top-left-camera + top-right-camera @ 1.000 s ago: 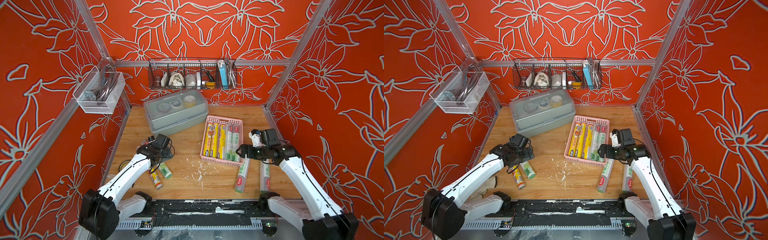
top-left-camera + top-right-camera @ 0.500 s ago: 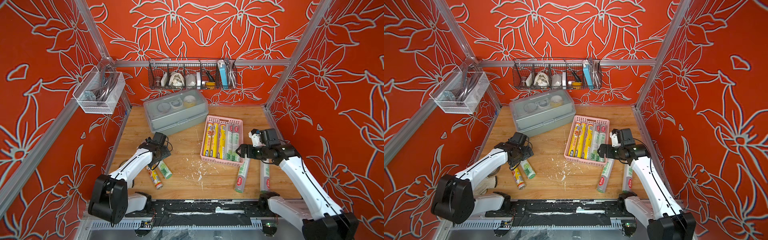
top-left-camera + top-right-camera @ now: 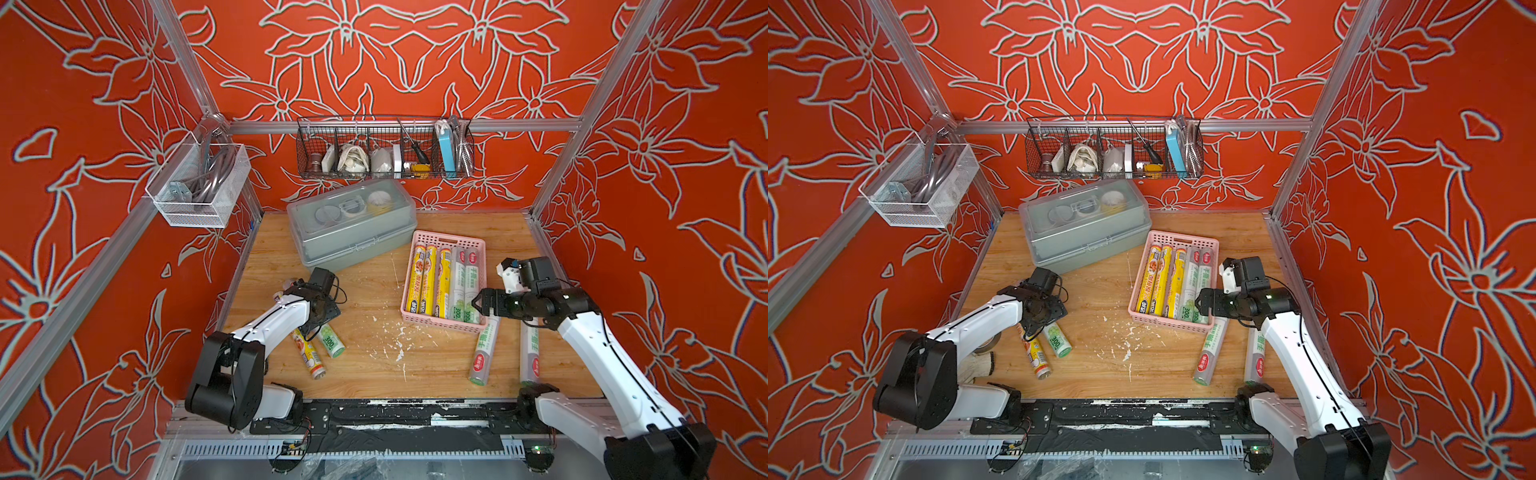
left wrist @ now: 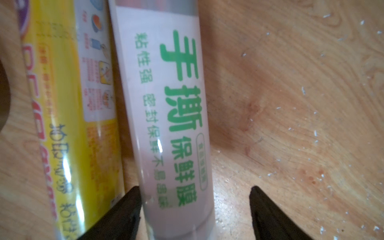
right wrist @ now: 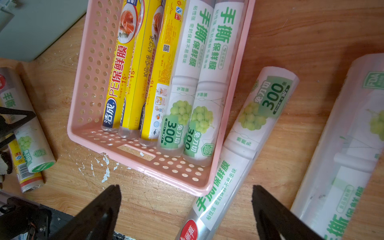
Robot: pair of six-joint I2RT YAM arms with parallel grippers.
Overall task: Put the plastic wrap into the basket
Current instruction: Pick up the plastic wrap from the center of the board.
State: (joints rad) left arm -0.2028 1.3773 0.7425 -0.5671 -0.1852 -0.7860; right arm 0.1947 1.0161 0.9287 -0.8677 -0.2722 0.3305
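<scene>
The pink basket (image 3: pixel 449 239) (image 5: pixel 133 153) holds several plastic wrap rolls side by side: yellow ones (image 3: pixel 428 278) and white-green ones (image 3: pixel 467 282). At the left, a yellow roll (image 3: pixel 307 353) and a white-green roll (image 3: pixel 331 340) (image 4: pixel 166 104) lie on the board. My left gripper (image 3: pixel 320 322) (image 4: pixel 194 187) is down over that white-green roll, open. One finger touches it and the other stands apart. Two more white-green rolls (image 3: pixel 484 353) (image 3: pixel 530 353) lie right of the basket. My right gripper (image 3: pixel 478 301) (image 5: pixel 185 186) hangs open over the basket's near right corner, holding nothing.
A grey lidded box (image 3: pixel 351 224) stands behind the basket. A black wire basket (image 3: pixel 384 149) hangs on the back wall and a white mesh basket (image 3: pixel 199 187) on the left wall. A brown tape ring (image 3: pixel 988 345) and a glove (image 3: pixel 980 365) lie under the left arm.
My left arm has folded back and dropped onto the two loose rolls at the left, and its jaws have narrowed around the white-green one. The right arm has stayed still.
</scene>
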